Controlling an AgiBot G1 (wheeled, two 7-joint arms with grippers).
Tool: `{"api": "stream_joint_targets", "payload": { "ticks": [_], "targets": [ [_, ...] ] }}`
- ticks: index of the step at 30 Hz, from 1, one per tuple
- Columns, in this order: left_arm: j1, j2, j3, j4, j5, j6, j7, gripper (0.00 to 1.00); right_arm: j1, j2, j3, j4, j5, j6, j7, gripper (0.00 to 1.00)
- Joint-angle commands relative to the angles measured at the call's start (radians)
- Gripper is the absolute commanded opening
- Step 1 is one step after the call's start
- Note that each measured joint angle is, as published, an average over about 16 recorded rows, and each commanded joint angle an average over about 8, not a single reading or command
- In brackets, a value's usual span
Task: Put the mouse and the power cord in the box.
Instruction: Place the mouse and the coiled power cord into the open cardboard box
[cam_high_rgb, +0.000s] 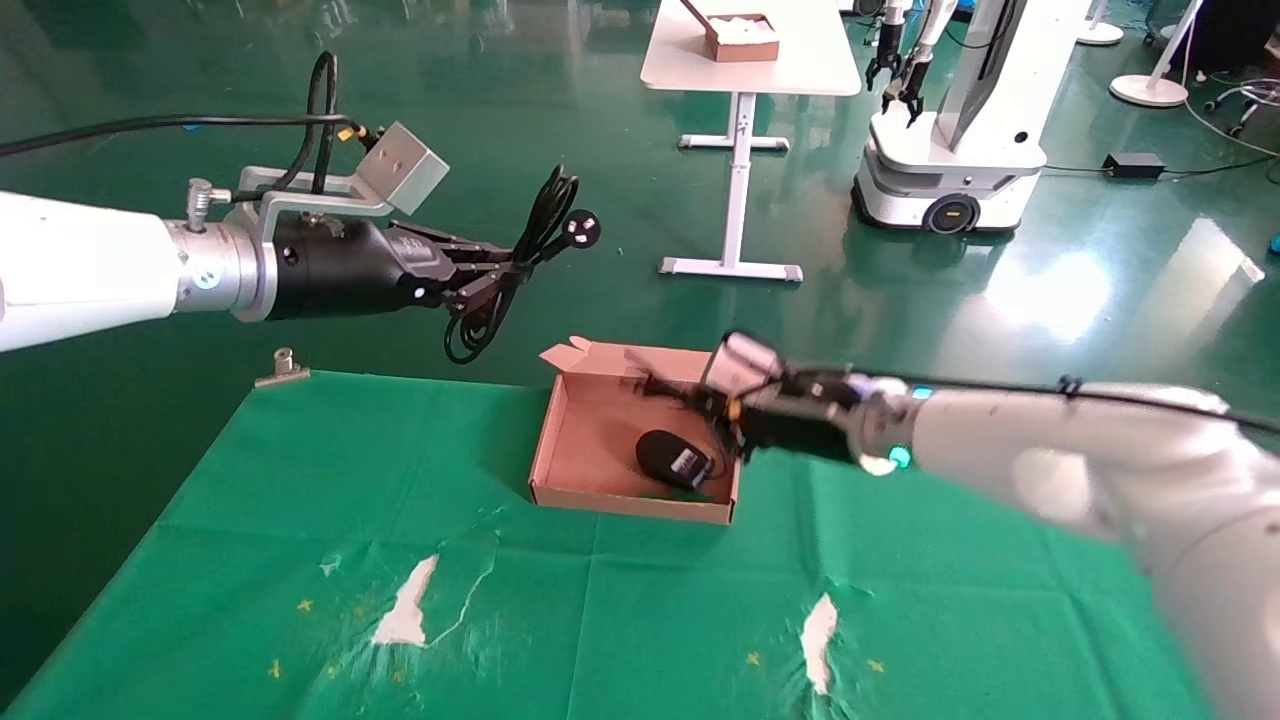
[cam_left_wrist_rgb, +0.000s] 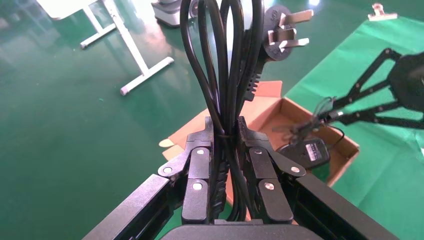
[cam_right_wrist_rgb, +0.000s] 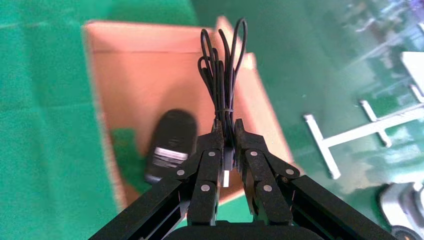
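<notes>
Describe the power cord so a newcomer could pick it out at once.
Start at the green table and look above its far edge, left of the box. The left gripper is shut on the power cord, held in the air. Unlike the mouse's thin wire, it is thick, with a pronged plug.

left tool (cam_high_rgb: 505, 272): raised, reaching right, fingers clamped | right tool (cam_high_rgb: 672, 392): low, reaching left, fingers clamped

Head view high, wrist views close, sharing the box (cam_high_rgb: 590, 440)
</notes>
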Motion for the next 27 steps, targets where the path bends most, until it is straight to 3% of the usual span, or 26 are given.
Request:
{"api": "stream_joint_targets", "payload": {
  "ticks": [1,5,6,19,27],
  "targets": [
    [0.012,-0.005,0.002,0.004,0.002,0.005,0.004,0.00,-0.027,-0.011,-0.004,0.005,-0.003,0.017,-0.013,0.48],
    [0.020,-0.015,0.007,-0.005,0.010,0.013,0.029,0.00,-0.040,-0.010,-0.009,0.023,0.003,0.008,-0.021,0.96],
    [0.021,-0.017,0.009,-0.007,0.012,0.017,0.036,0.00,-0.039,-0.010,-0.010,0.026,0.005,0.007,-0.022,1.00],
    [0.053,0.030,0.059,-0.036,0.085,0.017,0.124,0.00,0.013,0.014,0.015,0.039,0.071,0.008,-0.098,1.00],
    [0.138,0.140,0.117,-0.123,0.154,-0.186,0.208,0.00,0.117,0.121,0.056,0.035,0.129,-0.098,-0.167,1.00]
  ]
}}
